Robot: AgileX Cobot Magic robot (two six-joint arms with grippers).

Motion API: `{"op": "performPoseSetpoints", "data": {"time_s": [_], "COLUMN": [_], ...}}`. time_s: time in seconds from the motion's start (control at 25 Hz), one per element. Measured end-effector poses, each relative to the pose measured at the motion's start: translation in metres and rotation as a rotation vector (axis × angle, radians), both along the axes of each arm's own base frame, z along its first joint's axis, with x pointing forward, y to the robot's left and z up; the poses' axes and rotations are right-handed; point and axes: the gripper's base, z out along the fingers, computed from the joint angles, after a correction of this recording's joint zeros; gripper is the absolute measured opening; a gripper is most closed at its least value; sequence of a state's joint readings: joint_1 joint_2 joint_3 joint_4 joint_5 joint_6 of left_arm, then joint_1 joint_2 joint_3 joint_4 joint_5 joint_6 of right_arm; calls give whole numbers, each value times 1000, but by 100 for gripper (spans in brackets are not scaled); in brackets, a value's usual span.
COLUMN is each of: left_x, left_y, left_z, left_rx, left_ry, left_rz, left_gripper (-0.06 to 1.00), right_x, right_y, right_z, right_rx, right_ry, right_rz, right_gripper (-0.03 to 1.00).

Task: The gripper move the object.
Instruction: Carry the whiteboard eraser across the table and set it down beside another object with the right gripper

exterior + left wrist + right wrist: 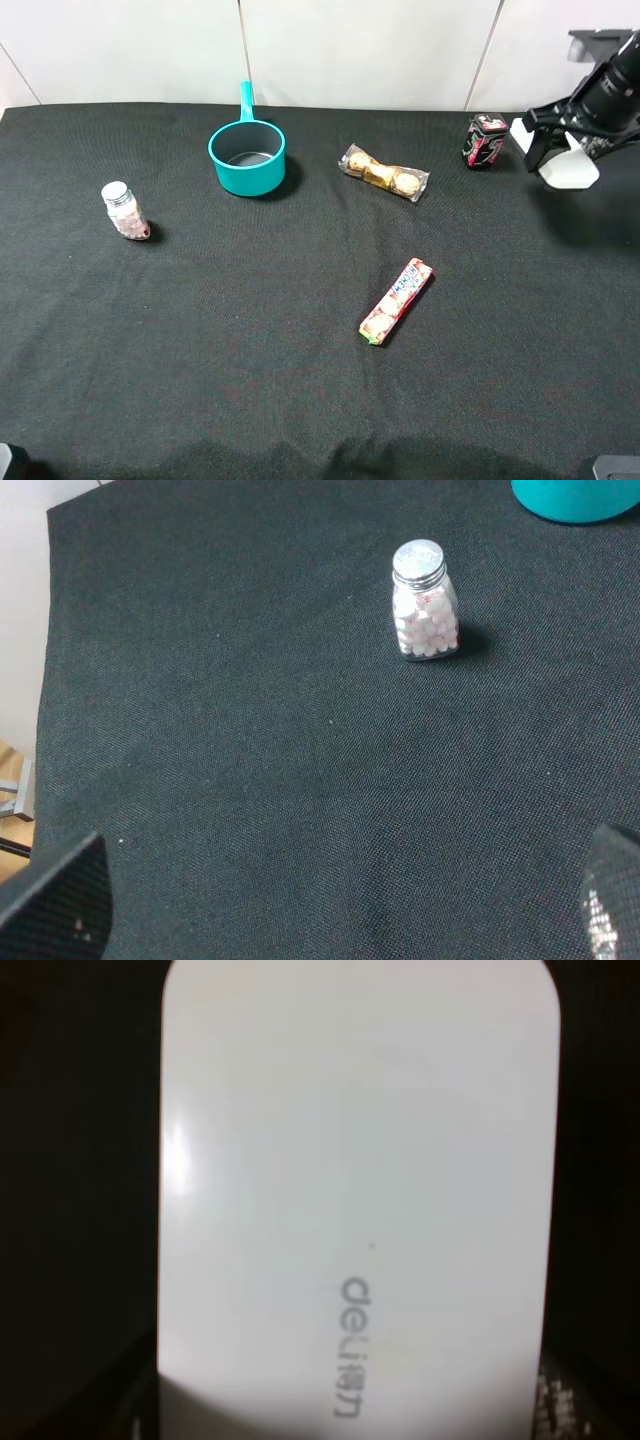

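Cloth, black and coarse-woven, lies flat over the whole table [200,380], with a few pale lint specks. A white panelled wall [370,50] runs behind it, with thin dark seams.

Upper right of the high frame: the right claw [548,140] is clamped tight on the white case [575,172], with a dim shadow on the cloth below. The case fills the right wrist view and carries grey "deli" lettering.

A dark can [485,140] stands upright just left of the case. A chocolate pack [384,173] and a teal pot [246,155] sit along the top centre. A pill bottle [124,210] stands at far left. A candy roll [397,300] lies diagonally, right of centre.

The left claw [340,910] has its fingertips wide apart, with only bare cloth between them.
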State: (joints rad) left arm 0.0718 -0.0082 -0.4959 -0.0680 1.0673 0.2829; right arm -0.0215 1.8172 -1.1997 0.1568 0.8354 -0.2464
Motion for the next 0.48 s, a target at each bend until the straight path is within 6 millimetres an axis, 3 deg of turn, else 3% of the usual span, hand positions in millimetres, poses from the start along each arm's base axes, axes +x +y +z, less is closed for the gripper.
{"op": "performPoseSetpoints", "data": {"time_s": [0.48], "left_x": [0], "left_y": [0], "left_z": [0], "left_rx": [0], "left_ry": [0], "left_rz": [0], "left_gripper": [99], "right_x": [-9], "right_y": [-2], "right_z": [-24], "right_rx": [-24], "right_ry": [-52], "right_rz": [12], "right_gripper": [46]}}
